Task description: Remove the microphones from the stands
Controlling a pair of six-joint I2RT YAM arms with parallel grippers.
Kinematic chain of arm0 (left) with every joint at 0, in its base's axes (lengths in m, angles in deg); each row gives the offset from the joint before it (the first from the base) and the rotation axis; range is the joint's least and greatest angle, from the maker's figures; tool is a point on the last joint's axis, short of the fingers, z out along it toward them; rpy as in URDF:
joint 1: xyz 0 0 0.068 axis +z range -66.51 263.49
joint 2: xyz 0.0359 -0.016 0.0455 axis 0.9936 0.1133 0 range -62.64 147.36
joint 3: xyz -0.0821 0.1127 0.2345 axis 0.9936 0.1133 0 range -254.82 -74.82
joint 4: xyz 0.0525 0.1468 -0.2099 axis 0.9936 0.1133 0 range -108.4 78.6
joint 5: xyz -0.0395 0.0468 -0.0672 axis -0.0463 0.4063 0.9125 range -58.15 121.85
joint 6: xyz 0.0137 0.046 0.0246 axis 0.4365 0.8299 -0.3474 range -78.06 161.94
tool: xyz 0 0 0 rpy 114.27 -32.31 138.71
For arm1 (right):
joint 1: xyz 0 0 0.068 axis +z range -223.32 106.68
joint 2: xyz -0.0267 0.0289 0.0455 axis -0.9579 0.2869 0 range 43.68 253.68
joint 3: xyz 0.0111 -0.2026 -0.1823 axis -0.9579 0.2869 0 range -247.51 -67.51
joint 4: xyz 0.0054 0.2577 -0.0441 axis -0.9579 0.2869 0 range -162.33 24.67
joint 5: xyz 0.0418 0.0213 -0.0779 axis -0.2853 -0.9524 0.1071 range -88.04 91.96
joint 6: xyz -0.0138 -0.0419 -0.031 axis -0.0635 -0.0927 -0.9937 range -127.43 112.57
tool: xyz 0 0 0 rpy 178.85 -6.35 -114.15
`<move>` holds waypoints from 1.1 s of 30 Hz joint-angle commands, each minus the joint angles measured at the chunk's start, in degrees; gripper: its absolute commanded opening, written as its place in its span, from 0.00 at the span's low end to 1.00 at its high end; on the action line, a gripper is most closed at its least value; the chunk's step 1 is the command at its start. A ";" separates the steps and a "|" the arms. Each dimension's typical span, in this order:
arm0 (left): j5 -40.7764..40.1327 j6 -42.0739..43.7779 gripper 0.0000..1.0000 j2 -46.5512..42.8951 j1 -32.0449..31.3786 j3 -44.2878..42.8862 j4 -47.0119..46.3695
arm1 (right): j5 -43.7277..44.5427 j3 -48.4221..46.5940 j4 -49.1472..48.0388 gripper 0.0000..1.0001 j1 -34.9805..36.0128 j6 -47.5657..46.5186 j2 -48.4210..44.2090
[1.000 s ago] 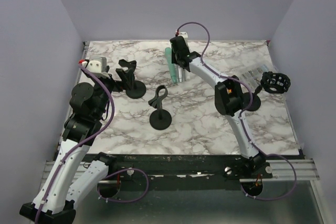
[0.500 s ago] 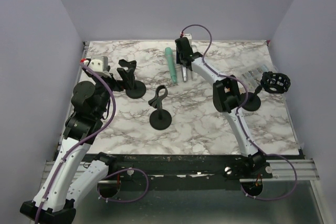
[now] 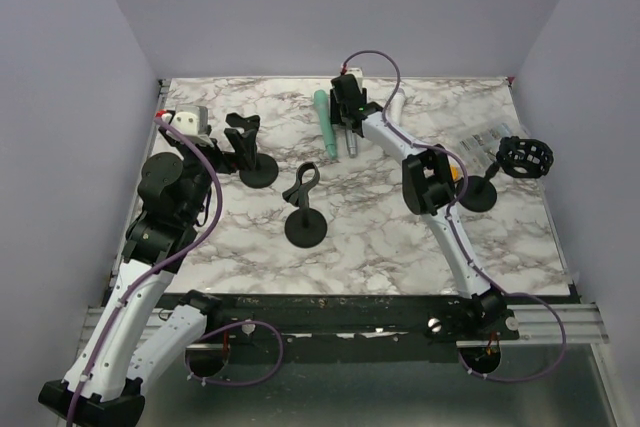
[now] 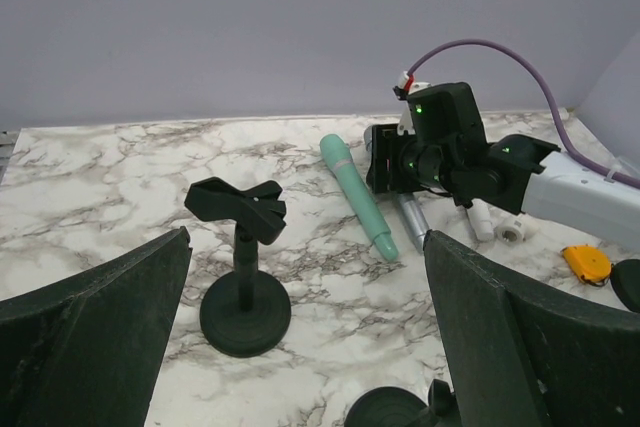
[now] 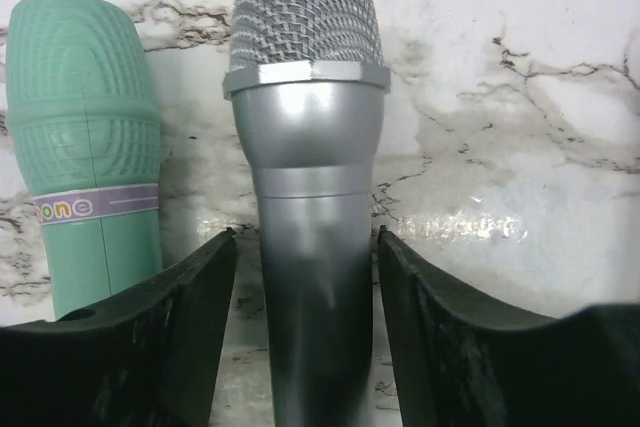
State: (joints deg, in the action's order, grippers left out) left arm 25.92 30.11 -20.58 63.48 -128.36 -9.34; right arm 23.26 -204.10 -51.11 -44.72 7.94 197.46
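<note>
Two lie side by side on the far bench: a silver microphone and a green microphone. Right hand straddles the silver one, fingers slightly parted; left hand spread wide.

The hand loosely straddles a silver microphone beside a green microphone.

One green microphone and one silver microphone lie at twelve o'clock. Three black stands: left stand, middle stand, right stand.

A robotics lab cell (lilac walls on 3 sides): left arm, right arm, marble-print table.
</note>
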 commanded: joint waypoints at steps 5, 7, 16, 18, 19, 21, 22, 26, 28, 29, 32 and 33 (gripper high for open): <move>0.85 -0.21 0.99 -0.02 -0.37 0.19 -0.95 | 1.20 -4.34 3.59 0.70 0.04 -1.15 -2.06; 0.89 -0.21 0.99 0.12 -0.38 0.27 -0.95 | 1.58 -5.16 4.85 0.72 0.05 -1.25 -4.89; 1.19 -0.38 0.99 0.21 -0.43 0.19 -0.88 | 3.72 11.16 8.45 0.83 0.05 1.60 -29.50; 1.30 -0.43 0.99 0.05 -0.47 0.21 -0.75 | 3.77 20.08 6.37 0.87 0.05 2.73 -38.21; 1.48 -0.47 0.98 -0.04 -0.47 0.12 -0.84 | 3.81 25.49 4.84 0.88 -0.01 3.00 -42.33; 1.82 -0.64 0.98 -0.15 -0.47 0.10 -0.86 | 4.57 34.86 1.98 0.90 0.04 3.97 -50.45; 2.04 -0.73 0.98 -0.27 -0.47 0.16 -0.95 | 4.61 38.78 0.84 0.91 0.05 4.42 -54.85; 2.66 -0.99 0.99 -0.23 -0.56 0.15 -0.94 | 5.71 52.68 -2.23 0.91 0.05 5.15 -70.09; 3.13 -1.25 0.98 -0.31 -0.63 -0.05 -0.78 | 7.62 57.17 -2.74 0.90 0.04 4.85 -77.22; 3.27 -1.34 0.98 -0.49 -0.64 -0.06 -0.83 | 8.98 58.73 -2.88 0.90 0.01 4.31 -81.03; 3.99 -1.69 0.98 -1.05 -0.73 0.01 -1.04 | 14.25 61.67 -2.43 0.91 -0.01 2.34 -89.05; 4.20 -1.70 0.99 -1.19 -0.73 -0.07 -1.04 | 17.18 61.87 -1.64 0.90 0.05 1.55 -90.45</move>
State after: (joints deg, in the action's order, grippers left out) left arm 27.86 29.17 -20.51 63.11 -128.36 -9.32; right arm 30.69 -144.19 -52.12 -44.79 11.75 114.53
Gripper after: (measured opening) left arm 0.981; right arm 0.905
